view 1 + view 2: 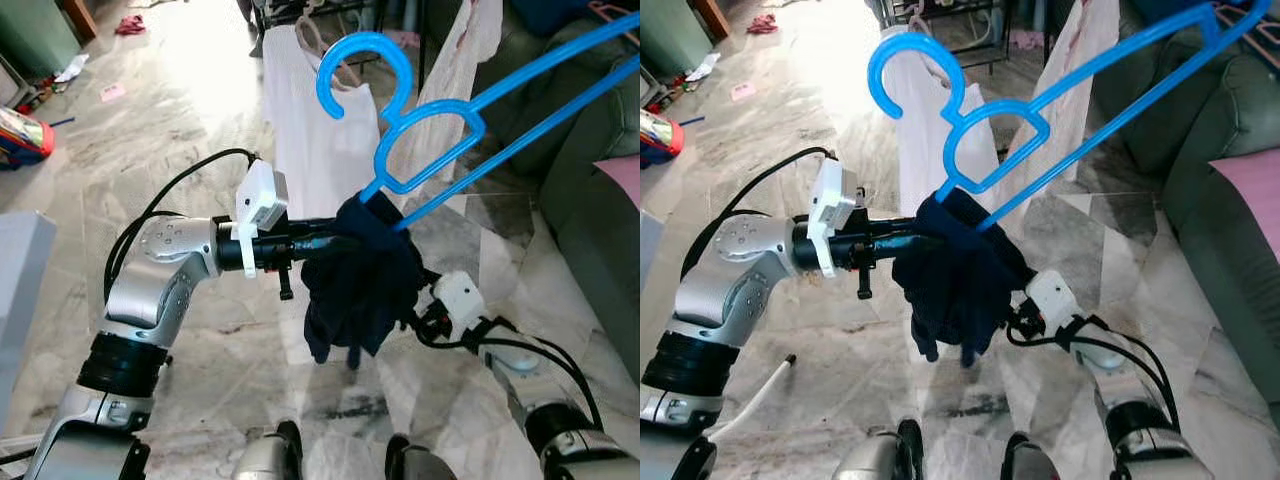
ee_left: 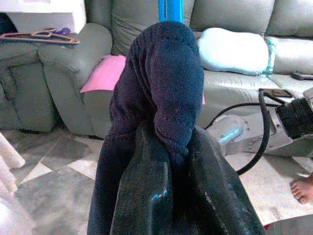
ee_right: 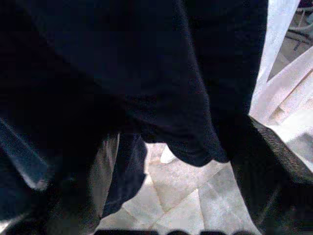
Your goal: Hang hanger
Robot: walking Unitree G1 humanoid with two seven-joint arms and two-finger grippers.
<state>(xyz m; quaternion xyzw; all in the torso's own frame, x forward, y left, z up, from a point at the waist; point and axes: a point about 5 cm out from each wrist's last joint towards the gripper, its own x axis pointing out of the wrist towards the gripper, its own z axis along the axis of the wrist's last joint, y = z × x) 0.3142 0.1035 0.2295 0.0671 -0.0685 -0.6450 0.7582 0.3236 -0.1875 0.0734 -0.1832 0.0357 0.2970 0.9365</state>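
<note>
The blue plastic hanger is up in the air in front of the robot, tilted, its hook pointing toward the clothes rack and its long arms running off to the robot's upper right. A dark navy garment is bunched at the lower end of the hanger and droops below it.

The left gripper reaches in from the left at about the height of that bundle; in the left wrist view its 2 black fingers are pressed together on a fold of the navy garment, with the blue hanger shaft rising behind.

The right gripper comes up from the lower right, buried in the cloth; whether its fingers are apart or closed, I cannot tell.

Beyond, white shirts hang on a rack above the marble floor, and a grey-green sofa with a pink cushion sits at the right.
</note>
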